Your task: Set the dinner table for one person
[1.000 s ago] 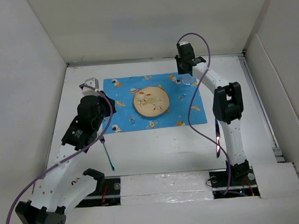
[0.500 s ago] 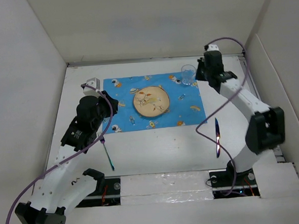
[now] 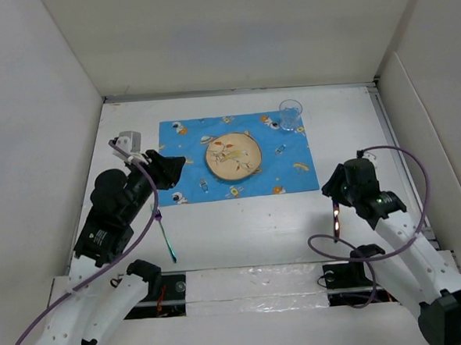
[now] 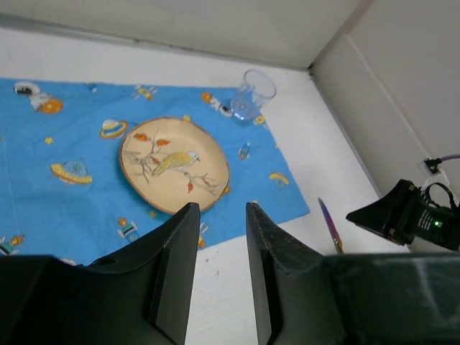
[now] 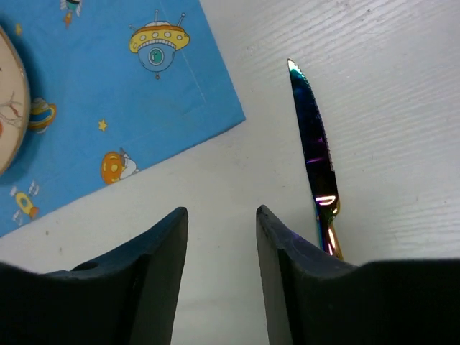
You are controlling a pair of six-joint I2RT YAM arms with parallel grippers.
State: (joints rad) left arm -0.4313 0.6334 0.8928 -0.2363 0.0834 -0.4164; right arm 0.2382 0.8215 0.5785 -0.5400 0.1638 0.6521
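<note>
The white dinner table (image 3: 241,223) holds a blue astronaut-print mat (image 3: 189,140). A round plate with a bird picture (image 3: 233,157) lies at the mat's middle, and a clear glass (image 3: 290,114) stands upright at its back right corner. A rainbow knife (image 3: 336,217) lies on the table at the front right; a fork (image 3: 165,235) lies at the front left. My left gripper (image 3: 170,165) is open and empty over the mat's left edge. My right gripper (image 3: 332,190) is open and empty, just left of the knife (image 5: 313,144). The left wrist view shows the plate (image 4: 175,164), glass (image 4: 251,95) and knife (image 4: 330,226).
White panels wall the table on the left, back and right. A taped strip (image 3: 253,284) runs along the near edge between the arm bases. Purple cables hang from both arms. The mat's front right corner (image 5: 215,108) lies close to the knife tip.
My right gripper has left the glass at the mat's back right corner and swung forward to beside the knife. My left gripper has risen slightly and turned.
</note>
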